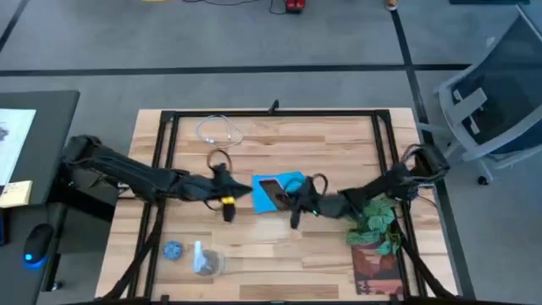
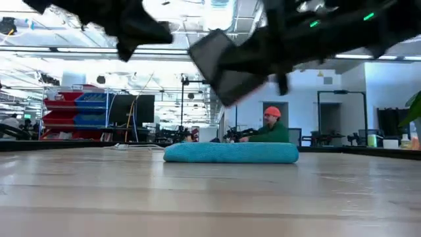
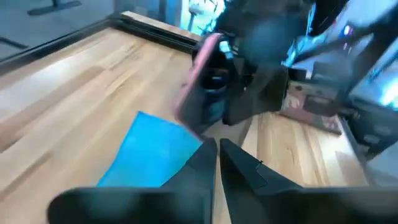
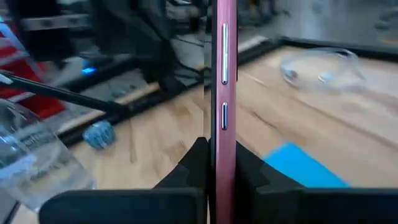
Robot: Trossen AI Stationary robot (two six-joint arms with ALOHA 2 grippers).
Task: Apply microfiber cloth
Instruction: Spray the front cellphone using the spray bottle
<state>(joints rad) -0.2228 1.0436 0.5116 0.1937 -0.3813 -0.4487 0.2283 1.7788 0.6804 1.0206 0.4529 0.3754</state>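
Two grippers above microfiber cloth (image 1: 286,188): right gripper (image 4: 219,167) clamps phone (image 1: 271,195) edge-on; left gripper (image 3: 216,163) closed, empty; cloth flat, roughly square.

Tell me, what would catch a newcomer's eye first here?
Probably the sky-blue cloth lying flat in the middle of the wooden table. Just above it, the right end effector is shut on a phone with a pink edge, held up off the table. The left end effector hangs beside the cloth, fingers together and holding nothing.
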